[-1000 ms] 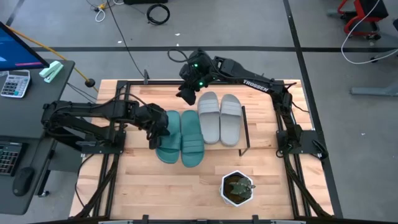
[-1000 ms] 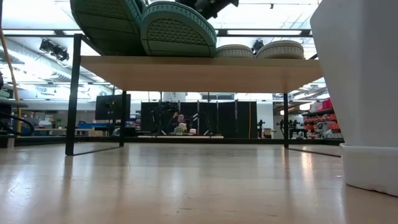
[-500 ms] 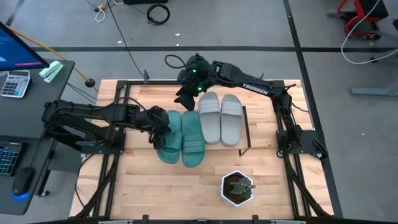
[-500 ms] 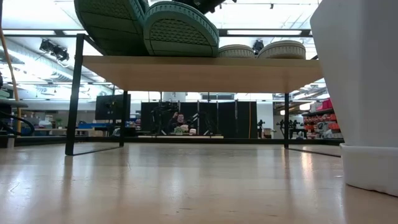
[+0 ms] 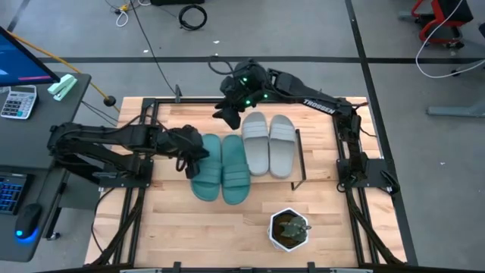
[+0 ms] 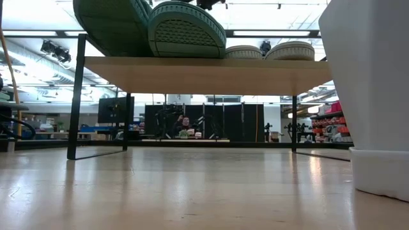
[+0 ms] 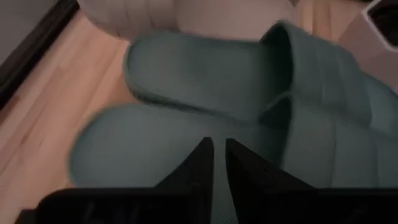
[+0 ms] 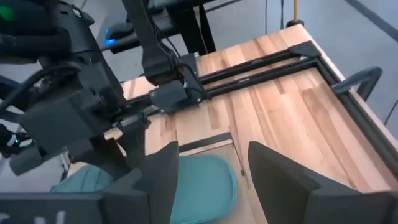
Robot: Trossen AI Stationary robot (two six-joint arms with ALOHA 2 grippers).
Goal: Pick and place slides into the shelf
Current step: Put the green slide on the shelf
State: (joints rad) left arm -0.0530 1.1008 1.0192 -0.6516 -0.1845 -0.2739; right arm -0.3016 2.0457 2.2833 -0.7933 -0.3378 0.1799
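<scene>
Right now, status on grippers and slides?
Left gripper at the teal slides, jaws nearly closed, not gripping. Right gripper open, empty, behind the grey slides. All four on the shelf. Nothing in the way.

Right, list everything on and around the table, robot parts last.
Teal-green rubbery slide sandals: two, side by side on the shelf's left part.
Light grey rubbery slide sandals: two, side by side on the shelf's right part.
Low wooden-topped shelf with black wire legs: one, mid-table.
White pot with a green plant: one, near table edge.
Grey side desk with calculator: one, left of the table.
Left end effector: at the outer teal slide, fingers nearly together.
Right end effector: open, above the shelf's far edge, holding nothing.
</scene>
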